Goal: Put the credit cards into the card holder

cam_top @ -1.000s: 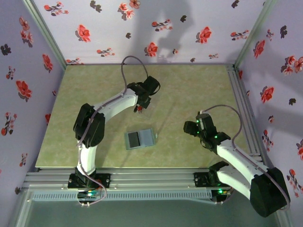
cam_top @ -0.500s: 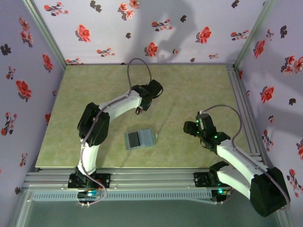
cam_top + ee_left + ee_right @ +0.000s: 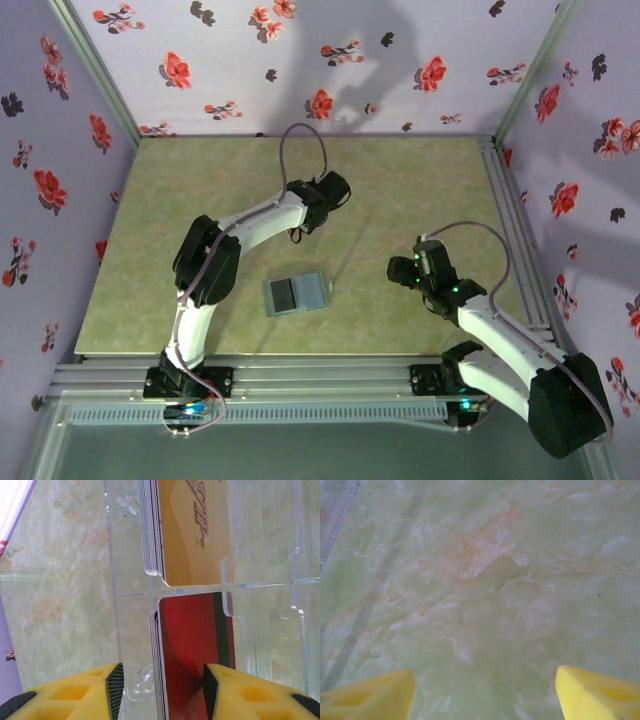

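1. Yellow fingers of my left gripper point(image 3: 161, 686) straddle the red credit cards point(image 3: 187, 645), which stand in a clear rack point(image 3: 111, 550). The jaws are partly open: one pad meets the stack's face and the other stands apart, so nothing is clamped.
2. The yellow credit cards point(image 3: 192, 530) fill the next compartment.
3. The card holder point(image 3: 295, 293) lies open on the green table point(image 3: 400, 190), between the arms.
4. My right gripper point(image 3: 480, 697) hangs wide apart over bare table, holding nothing.

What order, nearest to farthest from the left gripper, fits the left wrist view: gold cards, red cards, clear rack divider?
1. red cards, bottom centre, at the left gripper
2. clear rack divider, mid-frame
3. gold cards, top
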You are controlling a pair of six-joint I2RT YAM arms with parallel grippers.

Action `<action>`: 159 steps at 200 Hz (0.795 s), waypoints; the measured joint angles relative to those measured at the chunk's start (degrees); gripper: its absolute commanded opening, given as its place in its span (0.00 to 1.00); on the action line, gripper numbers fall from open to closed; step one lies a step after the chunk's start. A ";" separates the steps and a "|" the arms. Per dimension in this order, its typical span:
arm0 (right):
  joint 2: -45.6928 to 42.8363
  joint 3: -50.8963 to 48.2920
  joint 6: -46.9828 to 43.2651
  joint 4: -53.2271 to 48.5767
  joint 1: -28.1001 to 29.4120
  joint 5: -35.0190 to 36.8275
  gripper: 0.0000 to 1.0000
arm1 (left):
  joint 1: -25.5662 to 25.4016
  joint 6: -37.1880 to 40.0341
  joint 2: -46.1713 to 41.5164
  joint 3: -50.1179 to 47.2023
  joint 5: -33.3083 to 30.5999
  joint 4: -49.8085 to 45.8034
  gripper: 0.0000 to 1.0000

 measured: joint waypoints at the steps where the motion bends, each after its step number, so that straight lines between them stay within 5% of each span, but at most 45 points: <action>1: 0.00 0.00 0.00 0.00 0.00 0.00 0.75 | 0.00 -0.02 0.00 0.02 -0.09 -0.02 0.46; 72: 0.00 0.00 0.00 0.00 0.04 0.00 0.75 | -0.20 0.83 0.00 1.49 -2.21 -0.26 0.38; 104: 0.00 -0.02 0.00 0.00 0.04 0.00 0.75 | -0.22 1.66 0.00 1.49 -2.86 -0.24 0.22; 159: 0.00 0.00 0.00 0.00 0.04 0.00 0.75 | -0.50 1.92 0.00 1.49 -3.10 -0.26 0.10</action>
